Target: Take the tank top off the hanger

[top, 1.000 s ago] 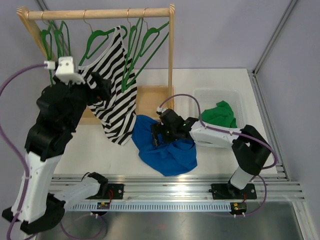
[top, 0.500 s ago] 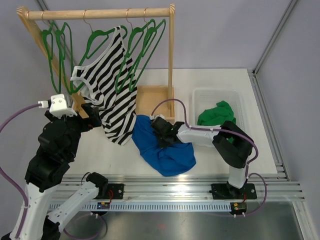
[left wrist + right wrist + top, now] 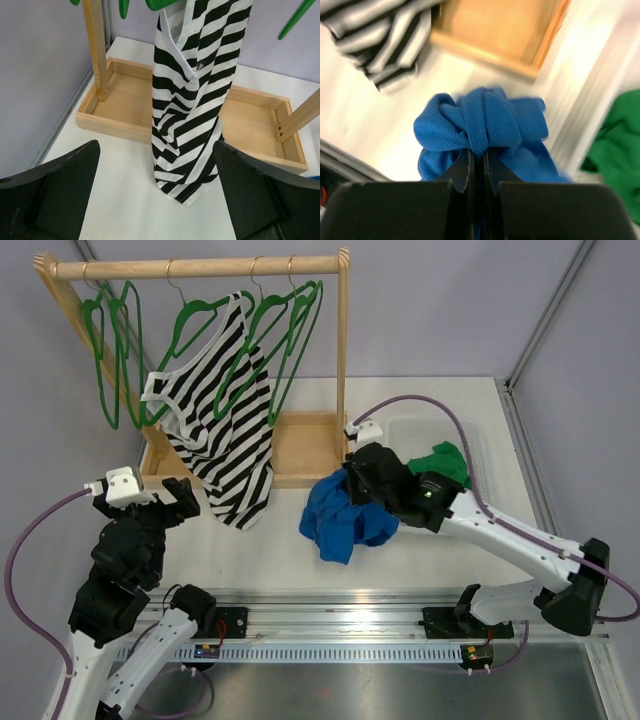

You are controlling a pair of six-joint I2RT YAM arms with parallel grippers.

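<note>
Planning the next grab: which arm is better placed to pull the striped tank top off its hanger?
Left. The left gripper is open and empty, facing the striped tank top hanging ahead. The right gripper is shut on the blue garment, farther off.

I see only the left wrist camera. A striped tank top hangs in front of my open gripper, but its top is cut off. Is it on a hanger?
Observer: Yes. The striped tank top hangs askew from a green hanger on the wooden rail.
Operator: Where is the right gripper?
Observer: The right gripper is shut on a bunched blue garment, to the right of the tank top.
Operator: Is there anything beyond it?
Observer: A clear bin with a green garment in it.
</note>
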